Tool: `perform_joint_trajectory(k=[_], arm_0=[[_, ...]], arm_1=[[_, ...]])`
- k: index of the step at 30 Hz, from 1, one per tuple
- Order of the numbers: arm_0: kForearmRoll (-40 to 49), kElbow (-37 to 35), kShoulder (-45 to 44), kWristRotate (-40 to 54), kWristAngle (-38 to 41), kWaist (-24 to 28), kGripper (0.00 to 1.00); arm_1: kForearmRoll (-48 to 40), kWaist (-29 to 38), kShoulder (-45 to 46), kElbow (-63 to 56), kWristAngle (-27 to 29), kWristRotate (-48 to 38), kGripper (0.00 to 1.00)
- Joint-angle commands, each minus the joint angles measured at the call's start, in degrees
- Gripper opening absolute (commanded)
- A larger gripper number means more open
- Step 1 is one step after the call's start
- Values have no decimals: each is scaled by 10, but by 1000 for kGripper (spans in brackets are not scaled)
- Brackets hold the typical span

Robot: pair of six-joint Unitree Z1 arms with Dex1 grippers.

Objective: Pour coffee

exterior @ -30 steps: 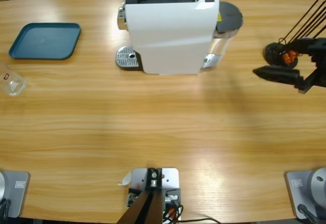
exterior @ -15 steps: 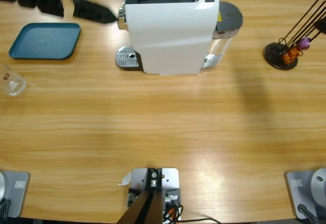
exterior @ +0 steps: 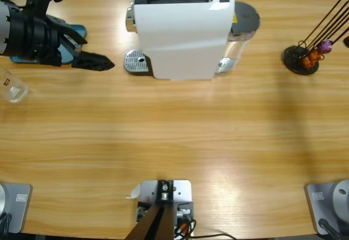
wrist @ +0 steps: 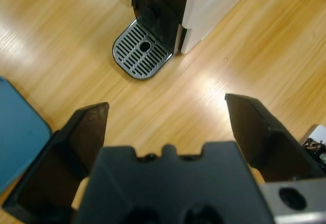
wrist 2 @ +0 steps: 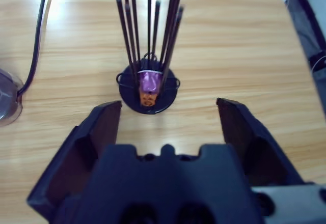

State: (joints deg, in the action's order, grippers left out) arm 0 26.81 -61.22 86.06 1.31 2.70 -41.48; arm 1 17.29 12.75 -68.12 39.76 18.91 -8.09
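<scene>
High view: wooden counter (exterior: 174, 136) under even light, grain running side to side. White coffee machine (exterior: 182, 30) at the far edge near the middle, its round-cornered drip tray (exterior: 136, 63) on the left side and a grey water tank (exterior: 242, 22) partly hidden behind the body. Left arm in from the far left corner, covering most of a blue tray (exterior: 76, 33); left pincer (exterior: 94, 63) well above the wood just left of the drip tray, jaws hard to separate from above. Clear glass (exterior: 12, 89) at the left edge, cut off by the frame, contents not discernible; no coffee made out anywhere. Black capsule rack (exterior: 302, 57) near the far right corner, with a purple and an orange capsule. Right arm out of sight here.

Left wrist view: left pincer (wrist: 165, 119) spread wide, nothing between the jaws. Drip tray (wrist: 141, 51) and the machine's dark spout bay ahead, upper body cut off at the top. Corner of the blue tray (wrist: 20, 132) at the left edge.

Right wrist view: right pincer (wrist 2: 168, 114) spread wide and empty, aimed at the capsule rack (wrist 2: 148, 89); purple capsule (wrist 2: 150, 80) above an orange one. Black cable (wrist 2: 38, 35) along the left; dark, unclear shapes past the counter's edge at upper right.
</scene>
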Motion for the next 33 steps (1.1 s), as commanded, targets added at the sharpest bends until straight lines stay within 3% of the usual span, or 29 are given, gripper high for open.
perform_joint_trajectory(k=[1, 12, 16, 21, 24, 27, 28, 30, 33], arm_0=[[3, 34, -12, -10, -16, 1, 1000], [0, 34, -7, -17, -16, 4, 1000], [-4, 34, -9, -17, -16, 7, 1000], [-5, 33, -10, -17, -16, 10, 1000], [-5, 34, -11, -17, -16, 10, 1000], [-5, 35, -12, -17, -16, 13, 1000], [-5, 35, -12, -17, -16, 13, 1000], [-5, 35, -10, -17, -16, 13, 1000], [-5, 36, -9, -17, -16, 13, 1000]], arm_1=[[-75, -30, -87, -46, -31, -26, 761], [-145, -57, -148, -61, -49, -25, 759], [-159, -64, -160, -63, -53, -23, 642], [-177, -71, -177, -63, -61, -22, 630], [-186, -76, -188, -65, -69, -22, 513], [-189, -77, -190, -65, -75, -22, 491], [-188, -77, -188, -65, -76, -21, 383], [-188, -77, -184, -67, -79, -17, 289], [-188, -77, -177, -67, -84, -14, 254]])
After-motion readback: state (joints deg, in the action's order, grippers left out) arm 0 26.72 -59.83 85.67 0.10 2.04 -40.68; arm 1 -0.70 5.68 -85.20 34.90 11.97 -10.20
